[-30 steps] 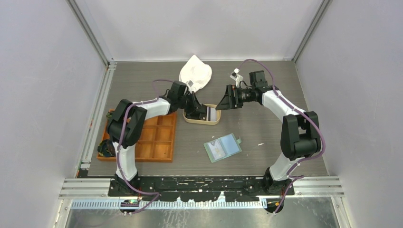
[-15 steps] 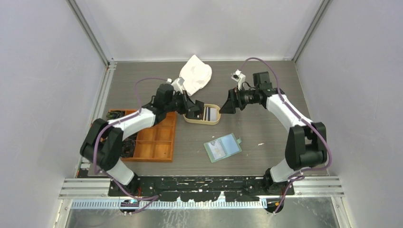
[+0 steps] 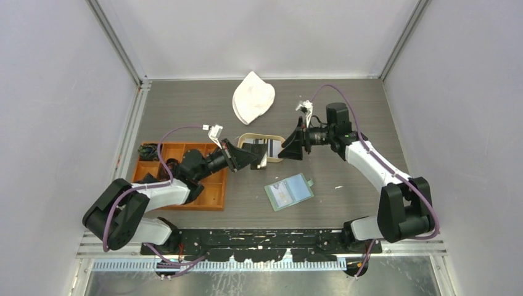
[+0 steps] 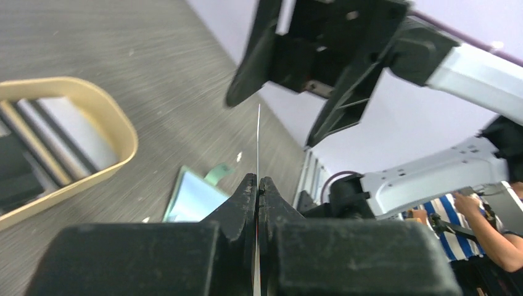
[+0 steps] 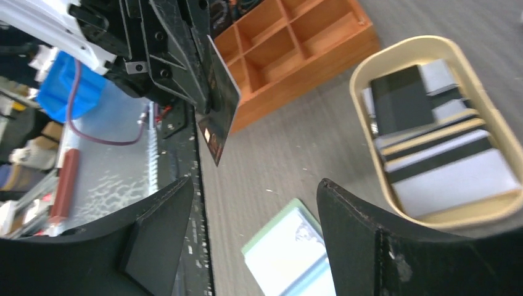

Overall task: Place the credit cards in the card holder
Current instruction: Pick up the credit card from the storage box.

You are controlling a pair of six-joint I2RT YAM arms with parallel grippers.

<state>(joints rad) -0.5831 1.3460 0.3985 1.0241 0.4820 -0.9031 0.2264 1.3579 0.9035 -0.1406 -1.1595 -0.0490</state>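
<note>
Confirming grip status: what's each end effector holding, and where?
Left end effector pinches a dark credit card by one edge; right end effector, open, holds nothing.

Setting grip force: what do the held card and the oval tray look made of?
Held card: probably thin rigid plastic, dark with a slight sheen; edge-on in the left wrist view it looks straight. Oval tray: pale tan, matte, smooth rounded rim; wood or moulded plastic, can't tell.

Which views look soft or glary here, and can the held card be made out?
Top external: even light, sharp, no glare. Left wrist: the left gripper is blurred up close; the credit card shows only as a thin bright edge. Right wrist: the right gripper is a dark soft frame, card and wooden tray clear.
</note>
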